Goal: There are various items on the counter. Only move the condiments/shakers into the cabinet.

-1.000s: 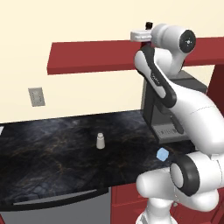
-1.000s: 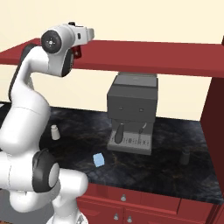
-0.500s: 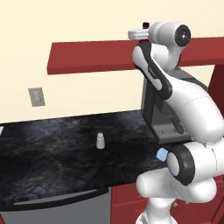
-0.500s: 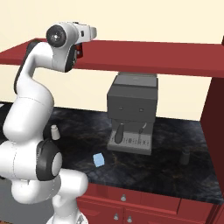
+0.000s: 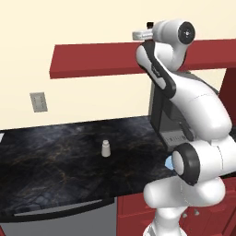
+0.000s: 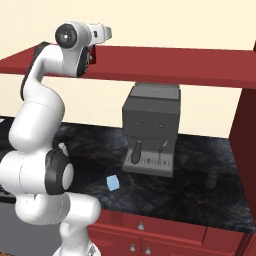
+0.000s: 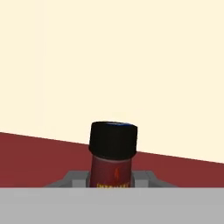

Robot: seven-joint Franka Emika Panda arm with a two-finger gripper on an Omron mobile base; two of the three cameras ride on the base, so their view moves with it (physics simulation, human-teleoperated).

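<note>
My gripper (image 7: 113, 178) is shut on the slim red sauce bottle (image 7: 113, 146) with its black cap, held upright. Behind the bottle lies the flat top of the dark red cabinet (image 7: 35, 157). In the right base view the gripper (image 6: 93, 55) is raised to the cabinet's (image 6: 170, 62) front edge near its left end. The whitish-grey shaker (image 5: 106, 148) stands alone on the black counter (image 5: 55, 161). The black shaker (image 6: 212, 180) stands at the counter's right, beyond the coffee machine.
The big grey coffee machine (image 6: 150, 130) stands under the cabinet against the wall. A small light-blue block (image 6: 113, 183) lies in front of it near the counter's front edge. Red lower cupboards (image 6: 165, 237) run below. A wall switch (image 5: 38, 102) sits at the left.
The hand with the bottle has risen slightly and edged forward toward the cabinet. The shakers and the block have not moved.
</note>
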